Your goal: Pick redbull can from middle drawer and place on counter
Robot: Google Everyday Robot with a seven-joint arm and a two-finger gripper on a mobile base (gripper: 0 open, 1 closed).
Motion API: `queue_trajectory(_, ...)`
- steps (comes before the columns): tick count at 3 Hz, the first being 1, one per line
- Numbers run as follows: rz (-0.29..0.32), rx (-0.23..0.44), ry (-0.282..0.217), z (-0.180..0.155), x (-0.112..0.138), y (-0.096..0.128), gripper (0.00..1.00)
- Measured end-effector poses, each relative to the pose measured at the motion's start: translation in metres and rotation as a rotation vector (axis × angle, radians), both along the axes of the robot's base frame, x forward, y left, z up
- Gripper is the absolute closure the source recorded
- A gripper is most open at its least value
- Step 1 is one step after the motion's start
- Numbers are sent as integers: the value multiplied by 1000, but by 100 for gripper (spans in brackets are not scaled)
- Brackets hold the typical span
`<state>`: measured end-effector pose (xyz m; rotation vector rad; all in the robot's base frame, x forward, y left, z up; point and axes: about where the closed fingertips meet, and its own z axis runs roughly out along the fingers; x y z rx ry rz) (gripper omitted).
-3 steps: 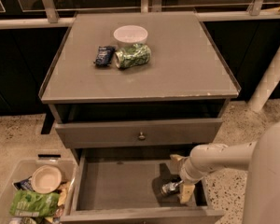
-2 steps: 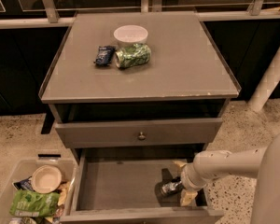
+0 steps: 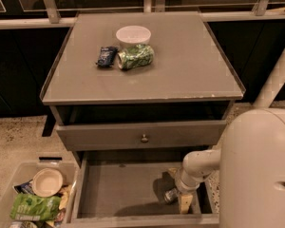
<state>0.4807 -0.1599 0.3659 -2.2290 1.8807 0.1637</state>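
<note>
In the open drawer [image 3: 118, 191], the gripper [image 3: 179, 194] is found right against the small silver can [image 3: 169, 195], open and not closed on it, so the can is yet to be lifted onto the table [image 3: 185, 65].

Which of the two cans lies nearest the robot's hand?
The slim silver redbull can in the middle drawer, right beside the hand inside that drawer. The fatter green can lies on its side up on the counter.
</note>
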Motion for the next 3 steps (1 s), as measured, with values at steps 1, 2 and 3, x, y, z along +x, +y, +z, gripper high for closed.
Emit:
queue_trajectory(1, 1, 0, 1, -1, 1, 1, 0)
queue_trajectory(2, 1, 0, 1, -1, 1, 1, 19)
queue_trajectory(3, 1, 0, 1, -1, 1, 1, 42)
